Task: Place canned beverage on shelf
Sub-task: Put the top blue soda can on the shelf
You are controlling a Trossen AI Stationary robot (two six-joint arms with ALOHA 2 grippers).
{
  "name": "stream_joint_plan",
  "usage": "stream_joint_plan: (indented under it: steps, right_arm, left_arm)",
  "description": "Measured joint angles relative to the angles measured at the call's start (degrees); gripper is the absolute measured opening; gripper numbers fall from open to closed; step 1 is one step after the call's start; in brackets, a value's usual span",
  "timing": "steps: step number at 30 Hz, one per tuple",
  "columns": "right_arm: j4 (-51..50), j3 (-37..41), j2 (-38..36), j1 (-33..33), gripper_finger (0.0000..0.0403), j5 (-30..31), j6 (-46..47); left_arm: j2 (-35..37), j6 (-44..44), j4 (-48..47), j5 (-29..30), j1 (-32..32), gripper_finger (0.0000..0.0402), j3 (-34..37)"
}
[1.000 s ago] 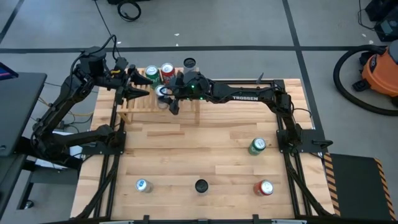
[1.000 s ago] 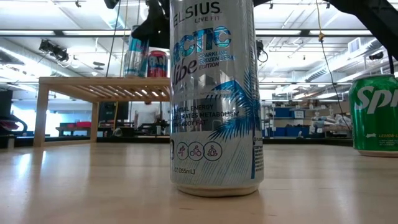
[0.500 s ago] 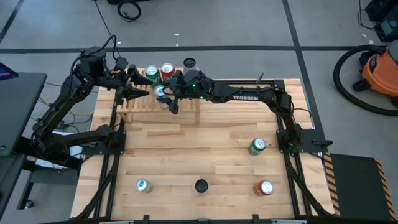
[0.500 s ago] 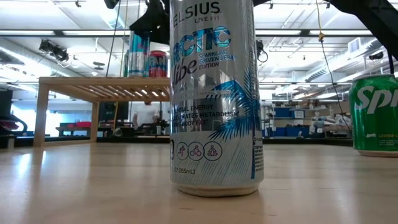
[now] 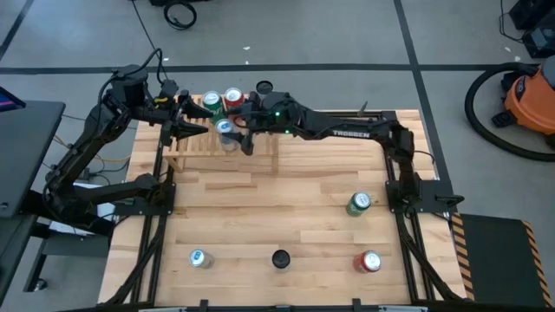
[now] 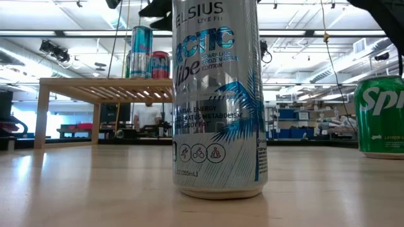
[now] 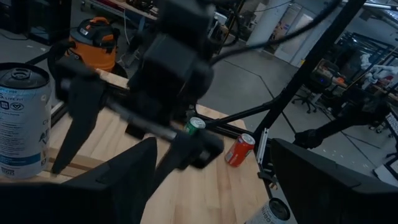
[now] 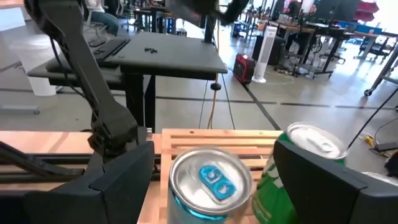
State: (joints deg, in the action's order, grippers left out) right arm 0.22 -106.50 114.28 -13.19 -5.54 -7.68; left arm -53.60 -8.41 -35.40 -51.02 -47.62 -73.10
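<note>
Right gripper point(image 5: 245, 132) spread just over blue can point(image 8: 208, 182) on shelf point(image 5: 204, 149), left gripper point(image 5: 192, 120) mostly spread, empty beside; careless retreat could tip the can.

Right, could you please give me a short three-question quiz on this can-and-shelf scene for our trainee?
1. True or false: the right gripper is shut on the blue-tabbed can on the shelf.
2. Which can stands nearest the low camera? A green, B silver Celsius can, C red.
3. In the right wrist view, what colour is the can beside the blue-tabbed one?
Key: 1 false; 2 B; 3 green can.
</note>
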Motion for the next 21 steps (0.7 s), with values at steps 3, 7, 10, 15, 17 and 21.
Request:
stream_joint_plan:
  steps: [3, 7, 10, 15, 17, 21]
  right_arm:
    - [-4.9, 0.0, -2.9, -0.5, 0.0339, 0.0, 0.5]
    - [-14.9, 0.0, -7.2, -1.0, 0.0339, 0.0, 2.9]
    - [-21.1, 0.0, -9.9, -0.6, 0.0339, 0.0, 3.0]
    - [-27.2, 0.1, -14.5, 1.3, 0.0339, 0.9, 2.1]
    - [-29.3, 0.1, -16.7, 2.0, 0.0339, 1.7, 1.6]
    - [-34.2, 0.1, -20.9, 3.3, 0.0339, 3.0, 1.5]
  left_arm:
    - [0.0, 0.1, -0.2, 0.0, 0.0, 0.0314, 0.0]
    - [0.0, 5.7, -5.4, 0.0, 0.0, 0.0314, 0.0]
    - [0.0, 9.2, -8.6, 2.1, -0.1, 0.0314, 0.0]
    - [0.2, 10.7, -9.6, 5.3, -0.1, 0.0314, 0.0]
    - [0.6, 11.3, -10.4, 5.5, -0.1, 0.0314, 0.0]
    - [1.6, 13.6, -14.2, 6.0, -0.1, 0.0314, 0.0]
